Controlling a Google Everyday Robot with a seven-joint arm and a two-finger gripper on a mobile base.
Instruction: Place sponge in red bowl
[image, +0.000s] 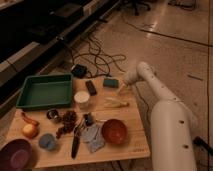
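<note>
The teal sponge (111, 82) lies flat on the wooden table (135, 150), near its far edge. My gripper (121, 89) hangs just right of the sponge and slightly nearer, at the end of the white arm (150, 82); it is apart from the sponge and nothing shows in it. Empty, the orange-red bowl (115, 131) stands at the table's near right, well in front of the sponge.
A green tray (44, 92) fills the far left. A white cup (82, 98), black gadget (91, 87), pale object (114, 103), grey cloth (92, 137), knife (76, 142), blue-grey cup (47, 141), fruit (30, 131) and purple bowl (15, 152) crowd the table. Cables (95, 60) lie behind.
</note>
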